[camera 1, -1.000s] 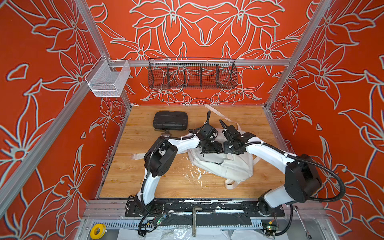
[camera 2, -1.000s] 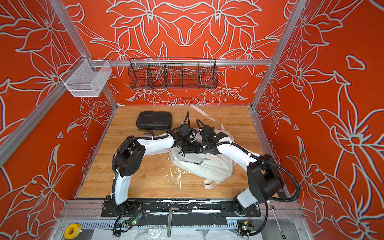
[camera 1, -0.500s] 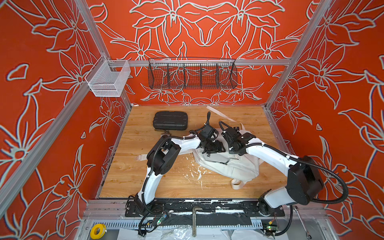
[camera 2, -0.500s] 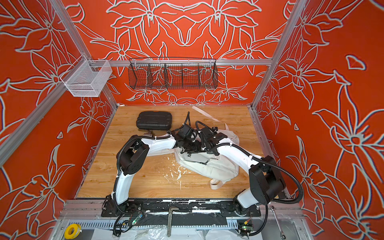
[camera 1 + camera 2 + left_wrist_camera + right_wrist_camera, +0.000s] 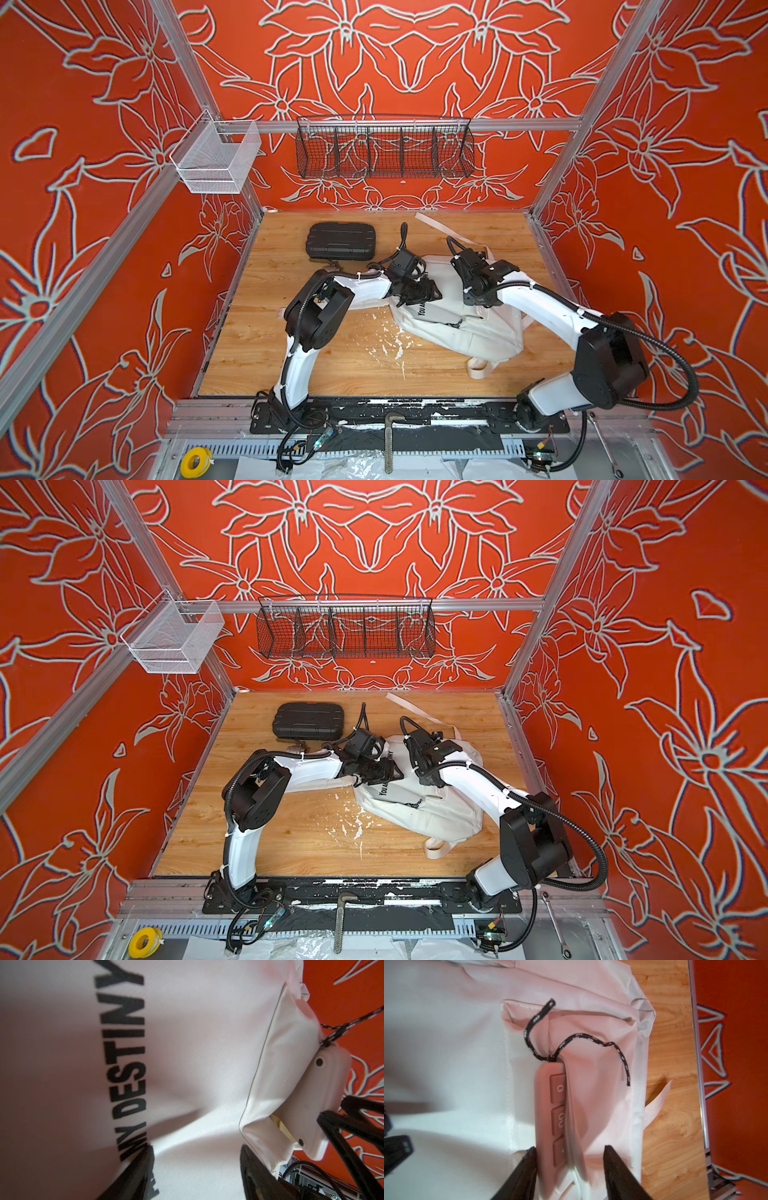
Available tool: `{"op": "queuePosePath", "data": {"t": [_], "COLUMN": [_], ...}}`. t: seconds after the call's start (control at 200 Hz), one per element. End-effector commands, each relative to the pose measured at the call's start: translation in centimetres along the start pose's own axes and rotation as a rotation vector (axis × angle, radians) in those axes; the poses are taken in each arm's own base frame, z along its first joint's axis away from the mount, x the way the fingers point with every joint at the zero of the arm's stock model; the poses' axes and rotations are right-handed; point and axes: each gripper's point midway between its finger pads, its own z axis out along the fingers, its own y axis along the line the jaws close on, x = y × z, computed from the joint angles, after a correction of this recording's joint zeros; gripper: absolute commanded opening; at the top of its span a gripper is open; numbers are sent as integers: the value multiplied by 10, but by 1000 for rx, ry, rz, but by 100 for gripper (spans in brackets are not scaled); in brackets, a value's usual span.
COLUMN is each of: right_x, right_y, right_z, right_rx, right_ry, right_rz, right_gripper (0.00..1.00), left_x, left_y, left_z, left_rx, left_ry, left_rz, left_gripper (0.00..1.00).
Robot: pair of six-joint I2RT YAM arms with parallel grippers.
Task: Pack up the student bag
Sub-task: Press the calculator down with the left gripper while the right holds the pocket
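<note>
The student bag [image 5: 478, 332] [image 5: 436, 812], a white backpack with black print, lies flat on the wooden table, right of centre in both top views. A pink calculator [image 5: 548, 1105] [image 5: 315, 1101] sticks halfway out of its front pocket, below a black cord zipper pull [image 5: 583, 1038]. My left gripper [image 5: 195, 1174] [image 5: 417, 291] is open, low over the printed panel, with only flat fabric between its fingers. My right gripper [image 5: 569, 1169] [image 5: 473, 270] is open and straddles the calculator's edge and the pocket flap, one finger [image 5: 525, 1169] against the calculator's side.
A black hard case [image 5: 340, 242] lies at the back left of the table. A black wire basket [image 5: 384, 147] and a white mesh basket [image 5: 216, 160] hang on the walls. A loose white strap [image 5: 436, 224] trails behind the bag. White flecks [image 5: 390, 345] lie left of it.
The bag has slid to the right on the table, and the right gripper has shifted right with it. The right gripper's jaws narrowed, then widened a little.
</note>
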Motion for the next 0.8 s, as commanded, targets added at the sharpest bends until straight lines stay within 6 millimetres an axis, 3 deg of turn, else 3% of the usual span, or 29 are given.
{"op": "queuePosePath", "data": {"t": [0.0, 0.205, 0.28, 0.33, 0.405, 0.525, 0.646, 0.796], "right_x": [17, 8, 9, 11, 12, 9, 8, 11], "right_y": [-25, 0, -4, -18, -37, -49, -54, -49], "right_z": [14, 18, 26, 29, 25, 12, 1, 2], "right_rx": [118, 91, 152, 254, 383, 405, 377, 332], "right_ry": [115, 83, 95, 107, 117, 80, 44, 67], "right_rz": [-42, -41, -54, -65, -98, -83, -59, -66], "right_gripper": [64, 79, 81, 82, 78, 70, 57, 36], "left_x": [46, 47, 46, 47, 49, 52, 53, 48], "left_y": [96, 92, 92, 94, 98, 107, 115, 108], "left_z": [3, 3, 2, 1, 0, -5, -12, -14], "left_rx": [-281, -265, -265, -275, -291, -309, -308, -281], "left_ry": [115, 114, 111, 112, 116, 113, 93, 89], "left_rz": [-177, -184, -186, -184, -188, -224, -267, -253], "left_gripper": [67, 67, 67, 67, 67, 66, 66, 65]}}
